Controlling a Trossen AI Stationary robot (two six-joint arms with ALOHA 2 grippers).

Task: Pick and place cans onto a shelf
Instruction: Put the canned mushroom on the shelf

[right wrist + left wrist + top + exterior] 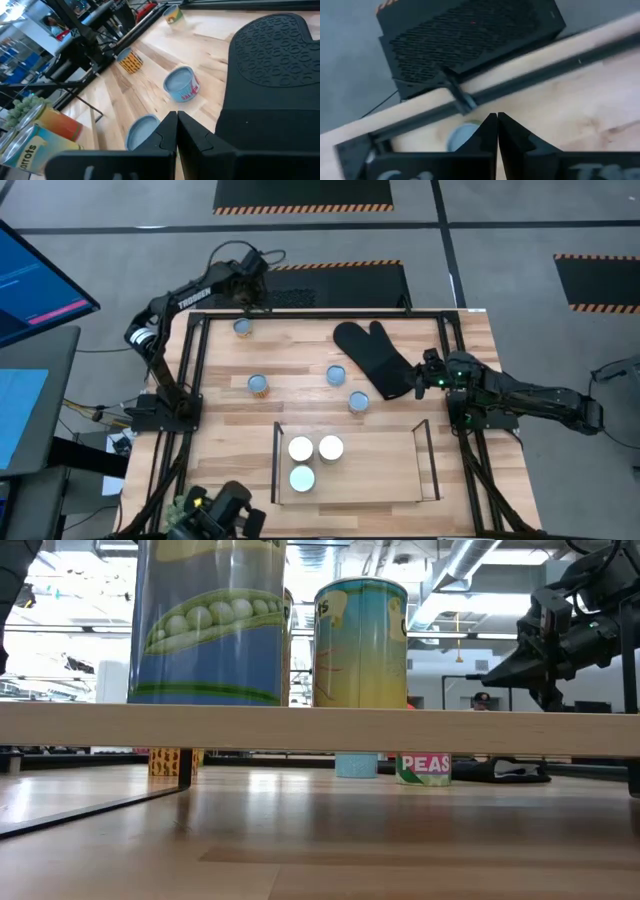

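Four cans stand on their bases on the wooden table: one at the far left point(242, 328), one at the left middle point(258, 384), and two in the middle point(336, 374) point(358, 401). Three white-topped cans point(301, 448) point(331, 447) point(302, 478) stand on the wire shelf point(430, 465) near the front edge. My left gripper point(246, 302) is shut and empty, just beyond the far-left can point(462, 136). My right gripper point(420, 375) is shut and empty, raised over the right edge of the black oven mitt point(375, 360), as the low view point(495, 672) shows.
A large black outer frame point(320, 315) runs around the table, and its far bar lies close to my left gripper. The mitt lies flat at the far right of the middle point(275, 55). A black perforated box point(470, 35) sits on the floor beyond the far edge.
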